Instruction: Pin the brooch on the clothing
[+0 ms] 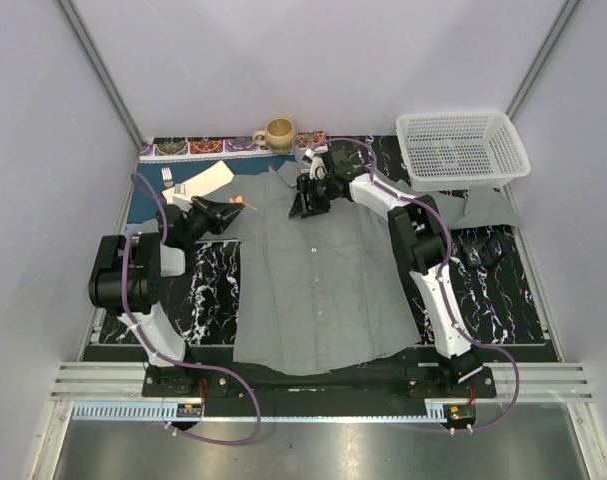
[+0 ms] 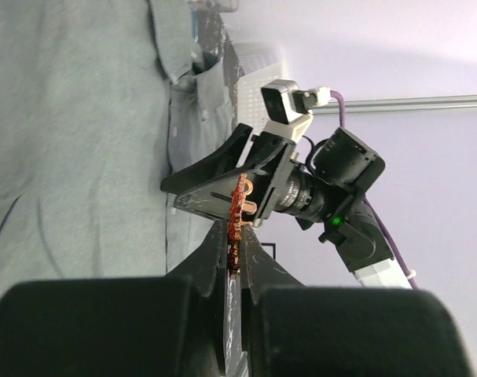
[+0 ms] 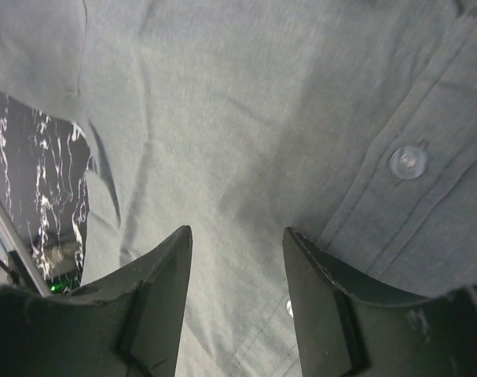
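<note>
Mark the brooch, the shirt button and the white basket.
brooch (image 2: 238, 210): left wrist view, on its orange-red middle.
shirt button (image 3: 408, 162): right wrist view, on the centre of the pale disc.
white basket (image 1: 461, 116): top external view, on its far rim.

- Pale lilac walls (image 1: 313, 60) close the scene at the back and on both sides; they are plain, smooth panels.
- Thin metal struts (image 1: 100, 70) run slanting in the upper left and upper right corners.
- The table (image 1: 503, 290) in the middle is black with white marble veins.
- Along the bottom lie aluminium rails (image 1: 313, 375), and below them a grey strip (image 1: 313, 450) that shines dully.
- The light is soft and even, and the shadows are faint.
</note>
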`<state>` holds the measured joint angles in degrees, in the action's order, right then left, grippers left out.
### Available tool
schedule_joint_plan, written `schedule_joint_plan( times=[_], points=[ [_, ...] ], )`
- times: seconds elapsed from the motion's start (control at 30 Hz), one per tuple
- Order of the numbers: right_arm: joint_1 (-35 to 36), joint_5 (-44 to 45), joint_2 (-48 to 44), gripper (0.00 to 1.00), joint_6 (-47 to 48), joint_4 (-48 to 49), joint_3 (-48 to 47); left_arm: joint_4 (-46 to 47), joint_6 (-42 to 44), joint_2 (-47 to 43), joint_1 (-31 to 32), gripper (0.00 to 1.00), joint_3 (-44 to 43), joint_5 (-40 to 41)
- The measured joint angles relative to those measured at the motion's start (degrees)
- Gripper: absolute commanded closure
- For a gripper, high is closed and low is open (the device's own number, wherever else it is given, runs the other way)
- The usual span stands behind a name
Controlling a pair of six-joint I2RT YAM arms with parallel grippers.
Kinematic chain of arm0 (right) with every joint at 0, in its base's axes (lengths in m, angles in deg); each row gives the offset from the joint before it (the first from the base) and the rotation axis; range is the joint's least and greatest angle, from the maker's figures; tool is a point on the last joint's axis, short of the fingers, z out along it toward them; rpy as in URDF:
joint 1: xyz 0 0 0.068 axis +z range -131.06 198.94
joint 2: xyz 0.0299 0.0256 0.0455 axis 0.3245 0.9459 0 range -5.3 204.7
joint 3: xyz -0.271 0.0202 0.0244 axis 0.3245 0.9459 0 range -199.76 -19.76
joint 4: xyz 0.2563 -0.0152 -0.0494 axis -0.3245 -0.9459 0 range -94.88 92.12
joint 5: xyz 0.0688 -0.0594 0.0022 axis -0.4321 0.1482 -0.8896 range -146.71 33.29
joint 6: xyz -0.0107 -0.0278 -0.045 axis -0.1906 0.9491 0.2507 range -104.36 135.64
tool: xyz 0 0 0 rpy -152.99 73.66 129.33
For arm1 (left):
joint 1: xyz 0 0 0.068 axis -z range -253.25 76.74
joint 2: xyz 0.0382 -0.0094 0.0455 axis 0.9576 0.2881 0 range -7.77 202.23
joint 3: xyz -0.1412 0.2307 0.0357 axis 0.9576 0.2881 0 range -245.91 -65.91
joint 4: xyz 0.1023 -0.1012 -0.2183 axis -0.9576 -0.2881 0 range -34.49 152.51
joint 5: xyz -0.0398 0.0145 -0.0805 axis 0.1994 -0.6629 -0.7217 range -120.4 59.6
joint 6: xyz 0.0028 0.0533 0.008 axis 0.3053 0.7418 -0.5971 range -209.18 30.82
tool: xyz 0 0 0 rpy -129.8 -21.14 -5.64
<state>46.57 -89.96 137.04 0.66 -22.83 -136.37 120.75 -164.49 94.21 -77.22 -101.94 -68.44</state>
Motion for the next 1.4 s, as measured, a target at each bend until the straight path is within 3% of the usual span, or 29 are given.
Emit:
schedule_joint_plan(
  times=[0.23,0.37,0.67,0.97,1.17,1.4],
  points=[
    [0.3,-4.7,-7.3,0.43,-0.6,5.7,14.6,0.0,0.0,-2.4,-1.3,1.00,6.9,0.0],
    [1.5,-6.9,-9.5,0.44,1.6,5.1,18.4,-0.9,0.7,-6.8,-2.3,1.00,10.1,-0.1],
    [3.8,-7.8,-9.2,0.45,6.8,-3.5,12.1,-1.3,2.2,-10.7,-5.5,1.00,11.4,-0.1],
    [4.1,-8.3,-3.3,0.54,0.7,1.8,-1.5,0.7,1.3,-7.3,-7.1,1.00,7.4,-0.2],
    [4.3,-8.3,0.6,0.55,-3.5,3.8,1.8,2.4,-0.3,-4.4,-6.5,1.00,5.9,-0.1],
    [5.3,-11.4,-1.8,0.56,-9.0,14.1,11.8,3.2,-1.3,-3.6,-6.2,1.00,5.3,-0.1]
  ],
)
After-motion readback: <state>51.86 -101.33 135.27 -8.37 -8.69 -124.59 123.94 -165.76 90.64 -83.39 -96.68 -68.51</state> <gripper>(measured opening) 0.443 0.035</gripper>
